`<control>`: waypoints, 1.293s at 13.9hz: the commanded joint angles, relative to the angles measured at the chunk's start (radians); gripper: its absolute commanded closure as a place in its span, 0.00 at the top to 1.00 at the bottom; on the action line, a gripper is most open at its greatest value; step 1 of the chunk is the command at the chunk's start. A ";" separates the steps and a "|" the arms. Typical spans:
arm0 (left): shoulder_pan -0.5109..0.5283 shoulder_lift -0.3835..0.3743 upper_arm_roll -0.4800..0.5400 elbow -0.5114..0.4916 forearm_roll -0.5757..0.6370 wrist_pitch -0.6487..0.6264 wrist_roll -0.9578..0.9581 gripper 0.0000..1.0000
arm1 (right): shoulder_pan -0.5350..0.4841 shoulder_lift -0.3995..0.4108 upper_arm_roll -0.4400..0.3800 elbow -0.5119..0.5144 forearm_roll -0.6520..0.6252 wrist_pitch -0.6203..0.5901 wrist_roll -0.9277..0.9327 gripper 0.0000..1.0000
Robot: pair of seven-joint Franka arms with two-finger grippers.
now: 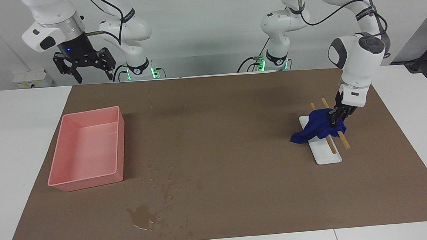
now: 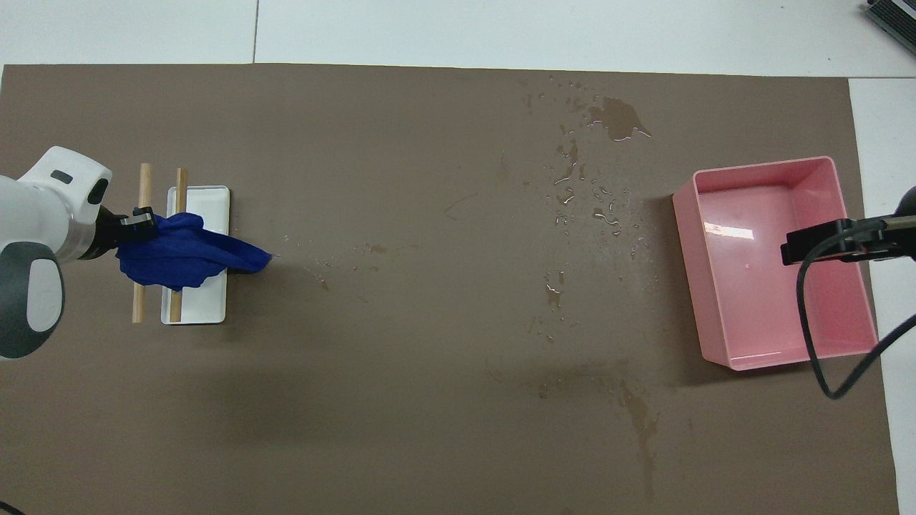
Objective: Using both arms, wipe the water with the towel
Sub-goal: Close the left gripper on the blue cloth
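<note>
The navy towel [image 1: 316,126] lies bunched over a white rack at the left arm's end of the mat, one corner trailing onto the mat [image 2: 254,259]. My left gripper [image 1: 335,117] is shut on the towel's bunched edge just above the rack's sticks. The water [image 1: 142,215] is a glossy puddle close to the mat's edge farthest from the robots, at the right arm's end. Scattered droplets [image 2: 580,200] trail from it toward the robots. My right gripper [image 1: 86,72] hangs open and high in the air, holding nothing; that arm waits.
A white rack [image 1: 327,154] with two wooden sticks [image 2: 138,300] sits under the towel. A pink bin [image 1: 91,181] stands on the brown mat [image 1: 235,115] at the right arm's end, beside the droplets. A faint damp streak [image 2: 637,415] marks the mat nearer the robots.
</note>
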 commanded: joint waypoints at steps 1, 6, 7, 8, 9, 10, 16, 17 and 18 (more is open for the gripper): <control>-0.007 -0.014 0.008 0.071 0.024 -0.103 -0.023 0.00 | -0.017 -0.021 0.010 -0.023 -0.009 0.012 -0.020 1.00; -0.007 -0.017 0.006 0.086 0.024 -0.129 -0.017 0.00 | -0.017 -0.020 0.010 -0.023 -0.009 0.012 -0.020 1.00; -0.008 -0.017 0.006 0.085 0.024 -0.130 -0.020 0.00 | -0.017 -0.020 0.010 -0.023 -0.009 0.012 -0.020 1.00; -0.011 -0.017 0.006 0.081 0.026 -0.129 -0.019 0.00 | -0.017 -0.020 0.010 -0.023 -0.009 0.012 -0.020 1.00; -0.011 -0.019 0.006 0.080 0.026 -0.127 -0.017 0.00 | -0.017 -0.020 0.010 -0.023 -0.009 0.012 -0.020 1.00; -0.011 -0.017 0.006 0.080 0.024 -0.124 -0.016 0.00 | -0.017 -0.020 0.010 -0.023 -0.009 0.012 -0.020 1.00; -0.011 -0.017 0.006 0.074 0.058 -0.094 -0.016 1.00 | -0.017 -0.020 0.010 -0.023 -0.009 0.012 -0.020 1.00; -0.011 -0.022 0.006 0.052 0.058 -0.083 -0.022 1.00 | -0.017 -0.020 0.010 -0.023 -0.009 0.012 -0.020 1.00; -0.011 -0.026 0.006 0.039 0.058 -0.072 -0.026 1.00 | -0.017 -0.020 0.010 -0.023 -0.009 0.012 -0.020 1.00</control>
